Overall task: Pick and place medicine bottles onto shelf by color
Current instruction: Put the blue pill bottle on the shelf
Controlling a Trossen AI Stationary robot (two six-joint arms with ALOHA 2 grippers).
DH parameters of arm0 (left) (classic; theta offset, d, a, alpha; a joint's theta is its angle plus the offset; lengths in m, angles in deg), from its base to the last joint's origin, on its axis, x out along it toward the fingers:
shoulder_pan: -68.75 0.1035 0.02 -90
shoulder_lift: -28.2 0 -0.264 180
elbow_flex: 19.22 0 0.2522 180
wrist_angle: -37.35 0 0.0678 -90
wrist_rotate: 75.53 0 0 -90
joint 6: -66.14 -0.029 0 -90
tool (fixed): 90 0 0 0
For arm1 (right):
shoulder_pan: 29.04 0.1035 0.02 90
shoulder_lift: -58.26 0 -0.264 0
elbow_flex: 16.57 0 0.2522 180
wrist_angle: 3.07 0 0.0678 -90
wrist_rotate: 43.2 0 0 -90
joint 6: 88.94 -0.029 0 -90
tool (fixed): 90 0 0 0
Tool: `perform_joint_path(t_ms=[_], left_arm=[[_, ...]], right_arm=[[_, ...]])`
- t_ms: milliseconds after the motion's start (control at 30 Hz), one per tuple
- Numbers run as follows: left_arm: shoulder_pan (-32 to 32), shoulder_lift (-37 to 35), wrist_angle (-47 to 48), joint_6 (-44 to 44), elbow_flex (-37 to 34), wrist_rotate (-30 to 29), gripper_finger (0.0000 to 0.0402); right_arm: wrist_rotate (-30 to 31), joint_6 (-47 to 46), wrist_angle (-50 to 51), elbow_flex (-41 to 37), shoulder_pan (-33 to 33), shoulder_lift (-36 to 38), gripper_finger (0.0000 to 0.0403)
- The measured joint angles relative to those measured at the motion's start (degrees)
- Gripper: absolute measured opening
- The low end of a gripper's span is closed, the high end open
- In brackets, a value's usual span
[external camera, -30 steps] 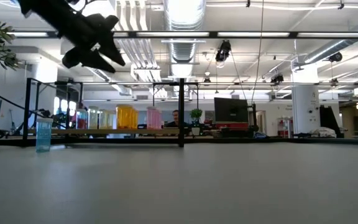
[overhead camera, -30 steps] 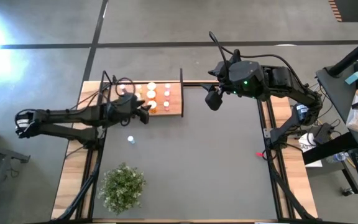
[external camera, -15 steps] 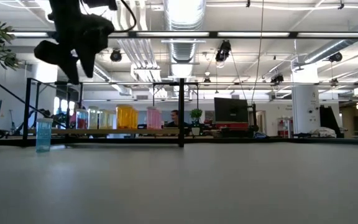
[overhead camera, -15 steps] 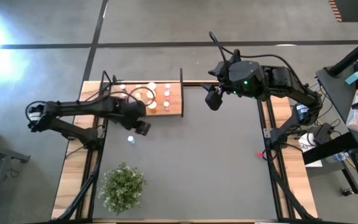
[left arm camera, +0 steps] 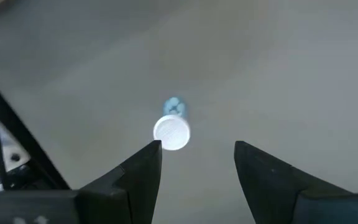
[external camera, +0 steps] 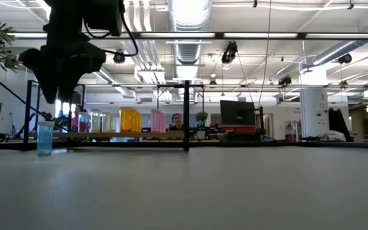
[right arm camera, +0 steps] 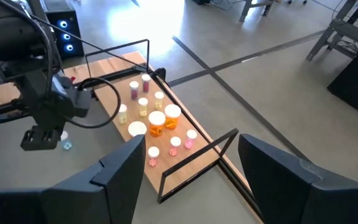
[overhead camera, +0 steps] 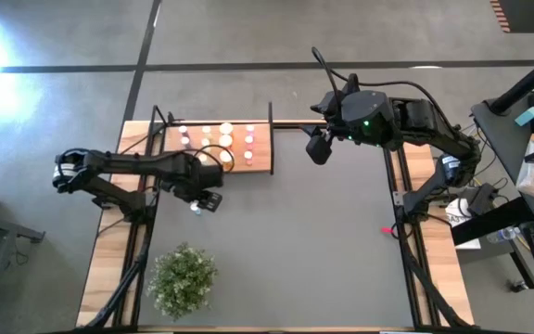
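Note:
A small bottle (left arm camera: 171, 132) with a white cap and a clear bluish body stands alone on the dark tabletop; it also shows in the high view (overhead camera: 195, 208) and the low view (external camera: 45, 138). My left gripper (left arm camera: 194, 155) hangs open above it, pointing down, the bottle a little off its left finger; it touches nothing. The light-wood shelf (overhead camera: 260, 160) with black rods stands at the far left and bears several white-capped orange and pink bottles (overhead camera: 226, 142). My right gripper (overhead camera: 318, 148) waits open and empty, raised right of the shelf.
A green bushy plant (overhead camera: 183, 277) stands near the table's front left corner. The shelf's black upright rods (external camera: 186, 115) rise at its edges. Bare dark tabletop (overhead camera: 313, 250) spreads over the middle and right.
My left gripper has drawn back from the shelf's near edge toward the table's near side and the lone bottle. It has tipped from nearly level to pointing down and has come lower. The bottles have not moved.

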Motion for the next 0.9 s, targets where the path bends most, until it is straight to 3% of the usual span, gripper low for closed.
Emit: perform_joint_path(t_ms=[200,900], left_arm=[[-0.9,-0.1,0.7,1.5,-1.7,-3.4,0.0186],[-1.8,-0.2,-9.1,2.5,-11.3,-3.1,0.0181]], right_arm=[[0.0,0.0,0.0,0.0,0.0,0.0,0.0249],[0.0,0.0,0.0,0.0,0.0,0.0,0.0249]])
